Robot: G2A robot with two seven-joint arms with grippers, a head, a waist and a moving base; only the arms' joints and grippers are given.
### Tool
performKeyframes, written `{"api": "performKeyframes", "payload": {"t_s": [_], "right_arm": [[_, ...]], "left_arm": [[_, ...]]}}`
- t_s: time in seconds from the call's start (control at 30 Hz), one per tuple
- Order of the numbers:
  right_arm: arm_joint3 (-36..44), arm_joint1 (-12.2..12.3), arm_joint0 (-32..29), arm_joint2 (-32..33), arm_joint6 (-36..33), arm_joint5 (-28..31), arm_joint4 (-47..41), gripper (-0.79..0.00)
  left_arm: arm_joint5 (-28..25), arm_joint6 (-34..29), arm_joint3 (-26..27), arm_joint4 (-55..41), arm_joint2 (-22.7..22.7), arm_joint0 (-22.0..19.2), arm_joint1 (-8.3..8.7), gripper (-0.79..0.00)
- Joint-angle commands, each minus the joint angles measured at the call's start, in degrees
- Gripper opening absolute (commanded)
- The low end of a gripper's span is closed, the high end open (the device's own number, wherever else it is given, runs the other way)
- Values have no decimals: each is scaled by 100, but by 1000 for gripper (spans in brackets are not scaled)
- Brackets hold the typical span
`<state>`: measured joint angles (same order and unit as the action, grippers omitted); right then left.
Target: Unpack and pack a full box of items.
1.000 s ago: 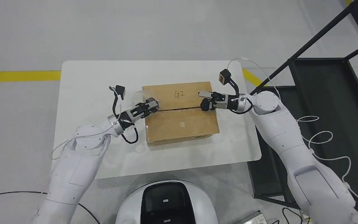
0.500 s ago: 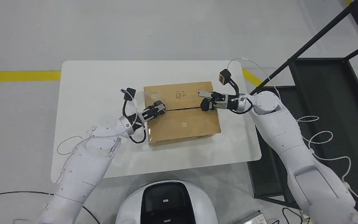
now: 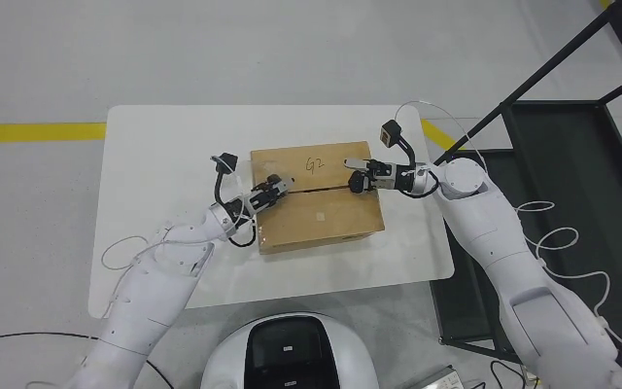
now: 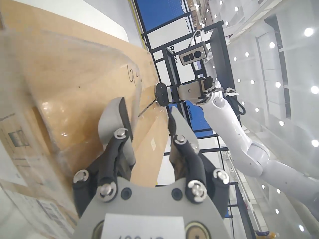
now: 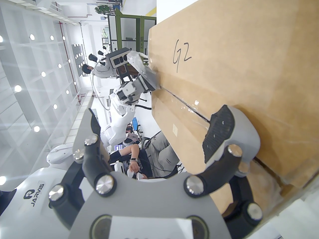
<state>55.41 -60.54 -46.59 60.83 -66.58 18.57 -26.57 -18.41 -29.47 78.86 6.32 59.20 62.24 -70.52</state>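
1. While both arms meet at its seam (image 3: 316, 190), the closed cardboard box (image 3: 313, 197) sits on the white table (image 3: 146, 194), a little toward 3 o'clock of the middle.
2. The left gripper (image 3: 275, 185) is over the seam's 9 o'clock end, jaws partly open and gripping nothing; a clear strip (image 5: 134, 59) by its tip may be tape.
3. The right gripper (image 3: 357, 181) is at the 3 o'clock end, jaws wide apart and empty, one finger (image 5: 218, 130) against the box top.
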Motion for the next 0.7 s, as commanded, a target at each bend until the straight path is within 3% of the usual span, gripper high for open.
{"api": "performKeyframes", "payload": {"t_s": [0.0, 0.5, 0.67], "right_arm": [[0, 0, 0, 0, 0, 0, 0, 0], [0, 0, 0, 0, 0, 0, 0, 0], [0, 0, 0, 0, 0, 0, 0, 0]], "left_arm": [[-59, -1, 89, 87, 18, 74, 13, 0], [-475, 251, 626, 318, -93, 262, -18, 0], [-859, -90, 779, 27, 41, 436, 34, 0]]}}
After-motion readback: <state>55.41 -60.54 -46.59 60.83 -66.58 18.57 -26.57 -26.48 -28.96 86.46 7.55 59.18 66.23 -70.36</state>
